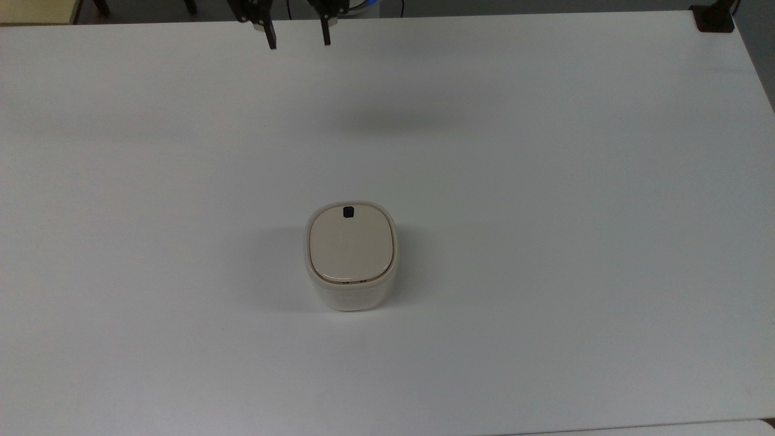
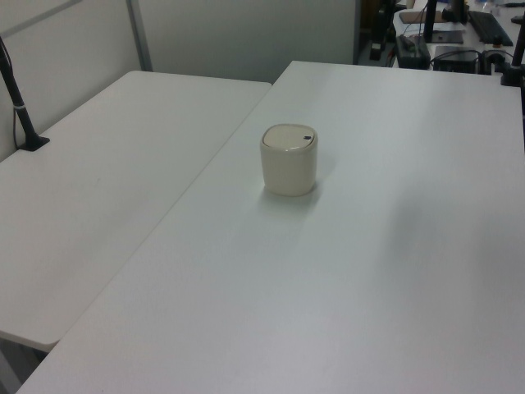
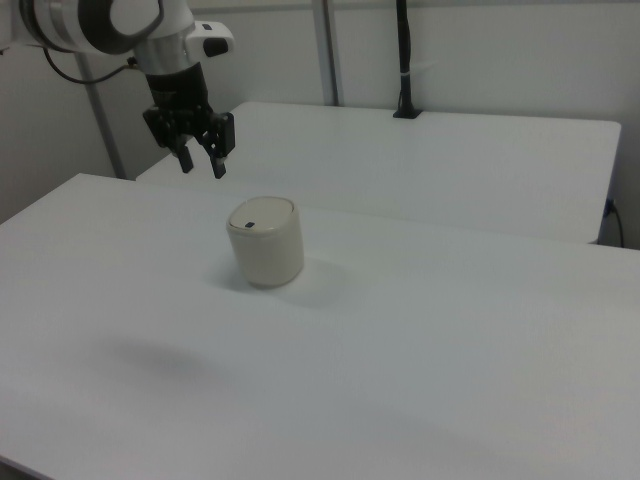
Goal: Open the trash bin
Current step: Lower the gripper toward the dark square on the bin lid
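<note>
trash bin (image 1: 351, 257) sitting mid table (image 1: 545, 181), lid closed. gripper (image 1: 297, 37) hovering high, well apart, jaws spread, holding nothing. needs lining up over black button (image 1: 348, 211), pressing straight down.

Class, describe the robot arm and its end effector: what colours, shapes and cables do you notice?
The arm has rounded white links with grey joint sections and a dark cable trailing behind. Its end effector is black, with two slim black fingers.
</note>
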`<state>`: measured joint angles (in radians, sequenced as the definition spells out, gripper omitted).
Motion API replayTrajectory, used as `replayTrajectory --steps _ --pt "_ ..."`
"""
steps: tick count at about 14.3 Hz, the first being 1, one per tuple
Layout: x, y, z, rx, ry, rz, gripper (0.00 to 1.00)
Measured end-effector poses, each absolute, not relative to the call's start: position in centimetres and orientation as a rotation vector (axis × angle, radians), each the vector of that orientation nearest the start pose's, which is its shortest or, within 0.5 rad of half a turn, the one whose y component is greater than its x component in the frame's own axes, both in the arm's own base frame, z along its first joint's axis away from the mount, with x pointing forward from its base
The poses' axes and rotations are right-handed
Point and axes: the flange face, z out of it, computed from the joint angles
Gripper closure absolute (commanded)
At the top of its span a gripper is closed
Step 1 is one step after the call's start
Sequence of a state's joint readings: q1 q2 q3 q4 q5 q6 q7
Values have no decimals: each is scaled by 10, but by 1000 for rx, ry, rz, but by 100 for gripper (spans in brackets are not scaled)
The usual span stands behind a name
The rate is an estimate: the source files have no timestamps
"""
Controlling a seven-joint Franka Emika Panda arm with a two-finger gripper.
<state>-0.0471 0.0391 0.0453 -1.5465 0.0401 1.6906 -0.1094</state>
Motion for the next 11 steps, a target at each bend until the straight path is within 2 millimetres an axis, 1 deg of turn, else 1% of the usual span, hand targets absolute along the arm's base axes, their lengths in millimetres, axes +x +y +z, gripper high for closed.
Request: replayTrajectory --steps 1,2,4,6,8,11 --pt "582 2 622 -3097 -162 -174 91" --pt "585 2 619 -3096 -158 -182 95" --pt "593 3 615 -3094 -129 -227 95" --pt "601 8 608 -3087 -46 -278 95" --pt "611 23 593 -3068 45 -341 95" --pt "617 35 574 -3056 79 -373 95"
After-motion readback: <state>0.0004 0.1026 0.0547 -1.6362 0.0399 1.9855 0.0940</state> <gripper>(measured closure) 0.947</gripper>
